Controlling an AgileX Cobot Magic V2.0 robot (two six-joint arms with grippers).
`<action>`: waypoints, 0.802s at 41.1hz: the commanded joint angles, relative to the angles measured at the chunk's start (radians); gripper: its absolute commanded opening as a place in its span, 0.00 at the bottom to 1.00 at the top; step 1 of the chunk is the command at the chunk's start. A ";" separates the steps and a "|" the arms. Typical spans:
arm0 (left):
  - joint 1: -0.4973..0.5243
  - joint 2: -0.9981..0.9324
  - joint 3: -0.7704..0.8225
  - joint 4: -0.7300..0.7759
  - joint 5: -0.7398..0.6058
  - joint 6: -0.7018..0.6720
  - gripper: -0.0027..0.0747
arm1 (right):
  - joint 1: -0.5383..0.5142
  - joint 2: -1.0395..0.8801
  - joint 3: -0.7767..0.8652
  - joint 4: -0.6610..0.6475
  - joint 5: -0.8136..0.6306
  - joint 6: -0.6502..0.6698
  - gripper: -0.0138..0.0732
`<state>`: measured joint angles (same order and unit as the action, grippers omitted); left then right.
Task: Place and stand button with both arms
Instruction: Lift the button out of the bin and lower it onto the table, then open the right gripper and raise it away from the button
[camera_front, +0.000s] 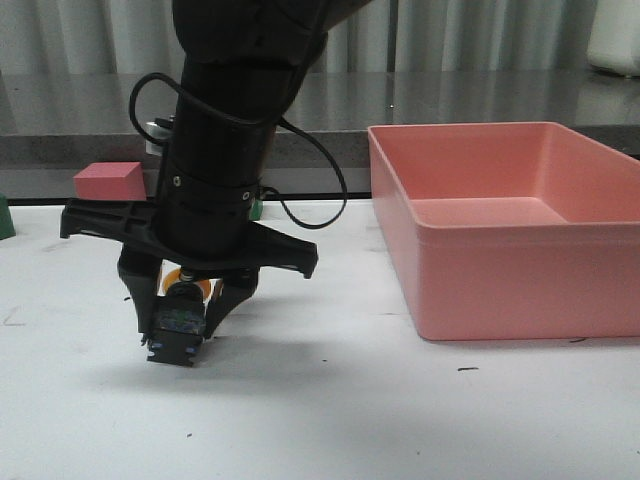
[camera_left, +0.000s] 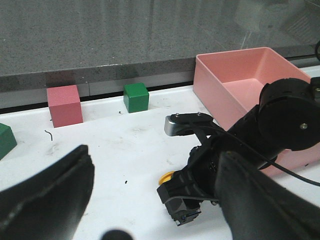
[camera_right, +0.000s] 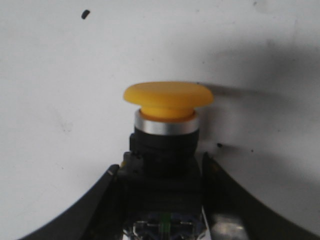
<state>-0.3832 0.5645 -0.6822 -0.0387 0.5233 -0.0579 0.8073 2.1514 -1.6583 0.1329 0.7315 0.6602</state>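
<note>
White worktop (camera_front: 420, 410) runs in front of you, scuffed with small dark marks, and a grey stone ledge with pale curtains closes it off behind. At the far left edge of the front view you see a sliver of a dark green block (camera_front: 5, 218). Next comes a pink cube (camera_front: 110, 181) against the ledge, and your left wrist view shows a green cube (camera_left: 136, 97) just beside it, apart from it.

Your left fingers (camera_left: 65, 197) show only in the left wrist view, as two blurred black shapes spread wide with nothing between them; they hang above the worktop, looking toward the other arm.

Your right gripper (camera_front: 180, 318) hangs low over the left-centre of the worktop, pointing down. Its fingers are closed on the button (camera_right: 167, 131), pinching the black collar and the block below from both sides. The button is tilted rather than upright: in the front view its block end faces the camera and its yellow cap (camera_front: 192, 284) points away toward the ledge. You cannot tell from these views whether the button touches the worktop; a shadow lies directly beneath it.

To the right stands a pink bin (camera_front: 480, 290), well apart from the gripper, open at the top.
</note>
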 joint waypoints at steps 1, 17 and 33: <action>-0.008 0.009 -0.034 -0.009 -0.083 -0.012 0.67 | 0.002 -0.058 -0.032 0.009 -0.038 0.003 0.54; -0.008 0.009 -0.034 -0.009 -0.083 -0.012 0.67 | -0.001 -0.072 -0.032 0.006 -0.003 0.001 0.69; -0.008 0.009 -0.034 -0.009 -0.083 -0.012 0.67 | -0.001 -0.307 -0.019 -0.243 0.187 -0.125 0.69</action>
<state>-0.3832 0.5645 -0.6822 -0.0387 0.5233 -0.0579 0.8073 1.9741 -1.6583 -0.0350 0.8857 0.6280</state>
